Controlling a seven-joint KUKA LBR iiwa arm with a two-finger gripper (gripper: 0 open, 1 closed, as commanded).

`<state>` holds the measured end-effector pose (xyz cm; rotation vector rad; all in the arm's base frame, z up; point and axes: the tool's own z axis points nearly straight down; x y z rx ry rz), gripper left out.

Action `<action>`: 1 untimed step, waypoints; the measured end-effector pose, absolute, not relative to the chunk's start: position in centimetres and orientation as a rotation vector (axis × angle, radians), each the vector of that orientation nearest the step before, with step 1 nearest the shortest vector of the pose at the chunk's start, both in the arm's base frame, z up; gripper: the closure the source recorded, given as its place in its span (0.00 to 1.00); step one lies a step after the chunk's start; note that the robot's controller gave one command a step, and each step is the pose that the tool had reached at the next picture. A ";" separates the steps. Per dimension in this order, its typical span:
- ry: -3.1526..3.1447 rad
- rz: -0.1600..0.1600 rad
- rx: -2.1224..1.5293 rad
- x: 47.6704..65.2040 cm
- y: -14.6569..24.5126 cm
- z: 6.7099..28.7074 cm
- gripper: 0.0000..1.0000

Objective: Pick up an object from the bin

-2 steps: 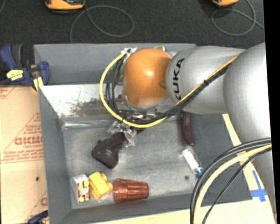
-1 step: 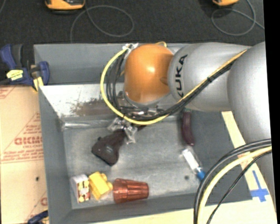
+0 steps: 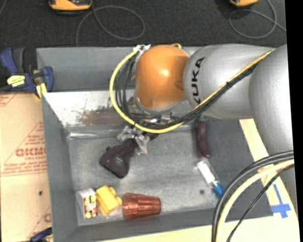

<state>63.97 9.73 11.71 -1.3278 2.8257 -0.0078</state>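
Grey metal bin [image 3: 57,164], few things, well spread over the floor.

Hand [image 3: 134,139] low over the floor, towards the back wall, left of centre, under the arm's orange wrist cover [image 3: 159,76]. Spread or pressed together: cannot tell, as the cover and cables hide most of it.

Nearest thing: a dark brown lumpy thing [image 3: 117,158], broad at one end and narrow at the other, left of centre on the floor. It lies down-left of the hand in the camera view. The long axis runs diagonally, from the broad end at lower left to the narrow end at upper right. The narrow end points at the hand and reaches right up to it. Touching or just short of touching: cannot tell. No grip visible.

Judgement: a pick of this thing turns on that diagonal. The narrow end is the handy part, and a grip would have to close across the long axis, not along it.

Others, all well apart from the hand:
- dark purple oblong thing [image 3: 202,139], right side, lying roughly front to back
- white pen-like stick with a blue tip [image 3: 210,178], front right
- copper-red ribbed cup [image 3: 141,204], on its side at the front wall
- yellow block [image 3: 108,200], just beside the cup
- small white box with red marks [image 3: 87,203], front-left corner
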 end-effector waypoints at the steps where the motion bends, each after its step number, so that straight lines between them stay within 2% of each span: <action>1: 2.831 -0.005 -1.330 63.8 9.7 13.5 1.00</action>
